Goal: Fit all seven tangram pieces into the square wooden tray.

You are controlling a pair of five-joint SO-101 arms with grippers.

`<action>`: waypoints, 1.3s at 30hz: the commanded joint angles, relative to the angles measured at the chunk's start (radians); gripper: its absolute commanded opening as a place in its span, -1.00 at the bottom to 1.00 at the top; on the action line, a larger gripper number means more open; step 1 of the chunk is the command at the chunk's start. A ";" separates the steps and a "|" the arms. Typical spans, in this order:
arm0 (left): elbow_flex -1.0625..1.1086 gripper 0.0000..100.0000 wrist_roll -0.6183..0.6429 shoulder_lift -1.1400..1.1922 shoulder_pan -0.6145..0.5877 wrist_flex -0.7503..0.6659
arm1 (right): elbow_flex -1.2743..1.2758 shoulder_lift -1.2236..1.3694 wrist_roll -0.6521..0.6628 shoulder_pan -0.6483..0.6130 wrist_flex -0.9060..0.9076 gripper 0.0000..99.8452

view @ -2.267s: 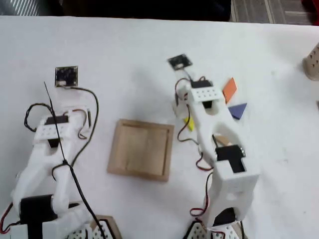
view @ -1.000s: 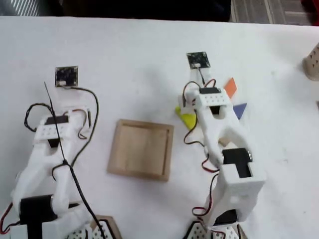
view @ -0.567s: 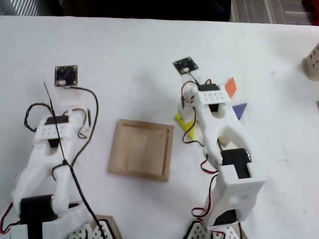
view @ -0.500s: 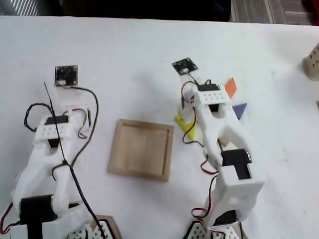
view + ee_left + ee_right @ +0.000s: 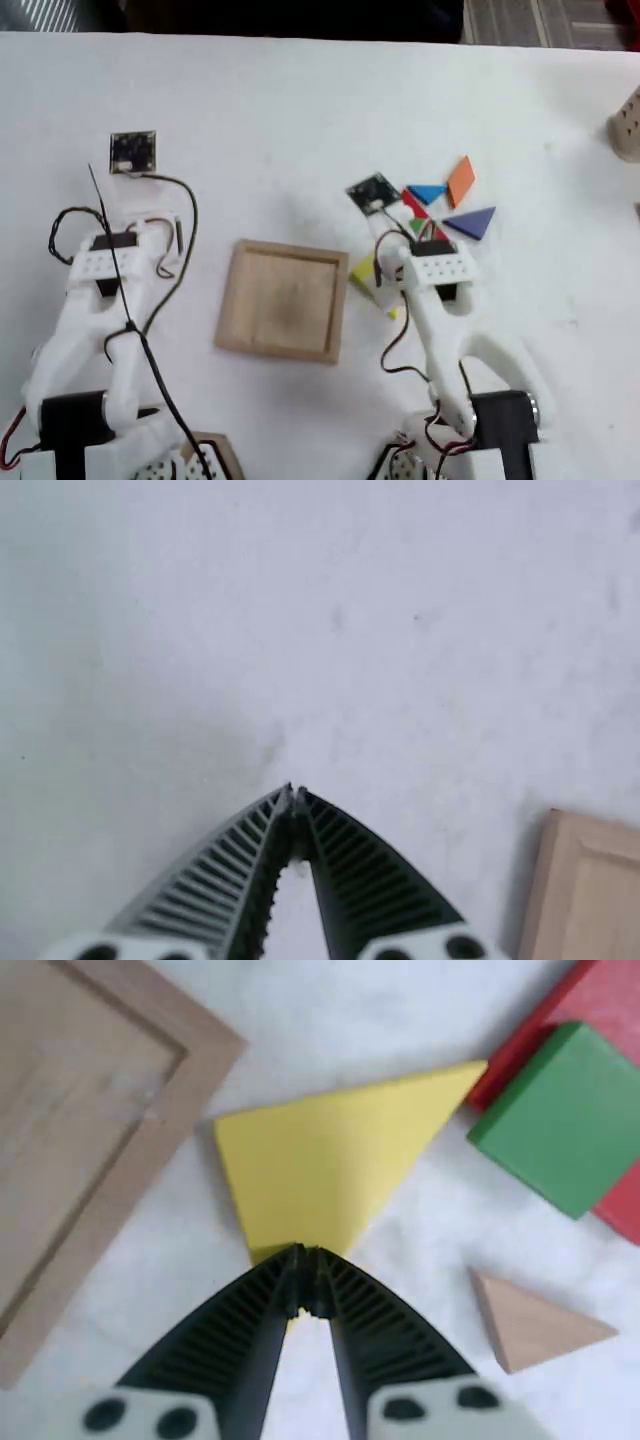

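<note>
Overhead view of a white table [image 5: 260, 110] with two white robot arms reaching in from its near edge. The square wooden tray [image 5: 283, 300] lies flat between them, its raised rim framing a recess of bare wood.

The yellow triangle [image 5: 330, 1165] lies flat just beside the tray's right rim, with a narrow strip of table between the two. The right gripper [image 5: 305, 1258] is clenched, its tips pressed together with nothing between them, over the corner of the yellow triangle nearest the arm. The triangle's far point reaches the edge of the red piece [image 5: 600, 1000], and the green square [image 5: 565, 1115] lies against that red piece. An unpainted wooden triangle [image 5: 530, 1325] sits apart on the table, near the gripper. Farther out, the light blue triangle [image 5: 428, 192], orange parallelogram [image 5: 460, 180] and dark blue triangle [image 5: 470, 222] are loosely spaced, with table showing between them.

The left gripper [image 5: 295, 798] is closed and holds nothing, above bare table, with a corner of the tray nearby.

Wide white surface stretches beyond the tray to the far edge, where a dark floor [image 5: 300, 15] begins. A perforated wooden object [image 5: 626, 125] stands at the table's right edge
</note>
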 commanded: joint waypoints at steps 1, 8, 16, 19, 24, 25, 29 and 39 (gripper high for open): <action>-0.031 -0.95 -0.009 -0.050 -0.012 -0.021 | 0.000 -0.054 0.008 0.054 0.031 -0.97; -0.031 -0.95 -0.009 -0.048 -0.012 -0.023 | -0.114 -0.180 -0.163 0.025 0.166 -0.96; -0.031 -0.95 -0.009 -0.048 -0.012 -0.026 | -0.137 -0.159 -0.485 -0.120 0.071 -0.96; -0.031 -0.95 -0.009 -0.048 -0.012 -0.026 | -0.072 -0.087 -0.502 -0.120 -0.067 -0.96; -0.031 -0.95 -0.009 -0.048 -0.012 -0.026 | -0.051 0.053 -0.405 -0.059 -0.150 -0.96; -0.031 -0.95 -0.009 -0.048 -0.012 -0.026 | -0.051 0.073 -0.373 -0.047 -0.145 -0.96; -0.031 -0.95 -0.009 -0.048 -0.012 -0.026 | -0.081 0.076 -0.219 -0.021 -0.018 -0.96; -0.031 -0.95 -0.009 -0.048 -0.012 -0.026 | -0.080 0.076 0.084 0.159 0.031 -0.96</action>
